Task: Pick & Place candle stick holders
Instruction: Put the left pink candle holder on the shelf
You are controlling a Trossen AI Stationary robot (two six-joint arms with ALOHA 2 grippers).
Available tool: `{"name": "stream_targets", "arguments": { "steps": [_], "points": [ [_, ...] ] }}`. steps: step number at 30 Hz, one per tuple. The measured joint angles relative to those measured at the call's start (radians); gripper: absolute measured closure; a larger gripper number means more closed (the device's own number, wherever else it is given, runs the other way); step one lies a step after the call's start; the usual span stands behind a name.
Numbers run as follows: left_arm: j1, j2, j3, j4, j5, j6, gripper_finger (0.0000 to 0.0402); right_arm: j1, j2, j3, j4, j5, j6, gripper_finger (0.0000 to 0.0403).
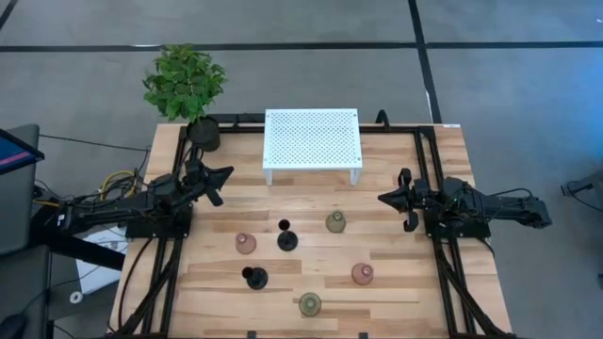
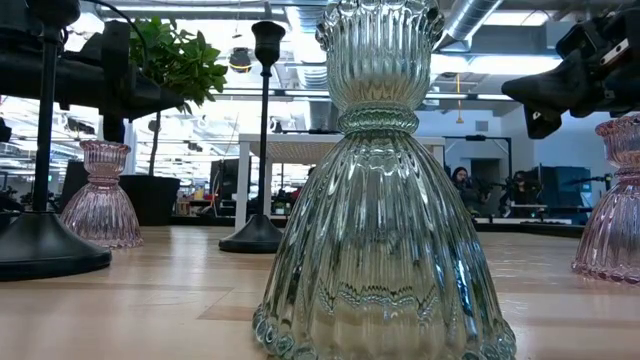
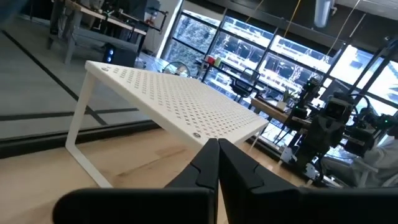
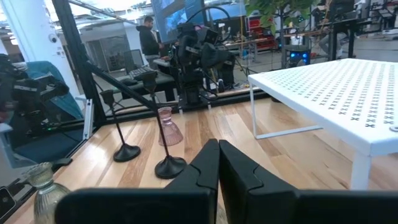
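Left gripper (image 1: 222, 182) and right gripper (image 1: 388, 199) both hang pinched shut and empty at their own table edges, with the 6 candle stick holders standing untouched between them in front of the white perforated shelf (image 1: 312, 138). From left to right stand a pink glass holder (image 1: 246, 243), 2 black stemmed holders (image 1: 254, 277) (image 1: 287, 239), 2 olive glass holders (image 1: 310, 303) (image 1: 335, 221) and another pink glass holder (image 1: 363, 273). The ribbed glass ones look heavy, slick and breakable, best pinched at the narrow neck, while the black ones seem light and tippy, best taken low on the stem.
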Motion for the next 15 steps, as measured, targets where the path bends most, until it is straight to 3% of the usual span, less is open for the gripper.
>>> {"name": "stream_targets", "arguments": {
  "steps": [6,15],
  "points": [
    [0.000,0.000,0.000,0.000,0.000,-0.043,0.0396,0.000,0.000,0.000,0.003,-0.003,0.017,0.0403],
    [0.000,0.000,0.000,0.002,-0.013,-0.021,0.0396,-0.002,0.000,0.000,0.064,0.086,0.325,0.0403]
  ]
}}
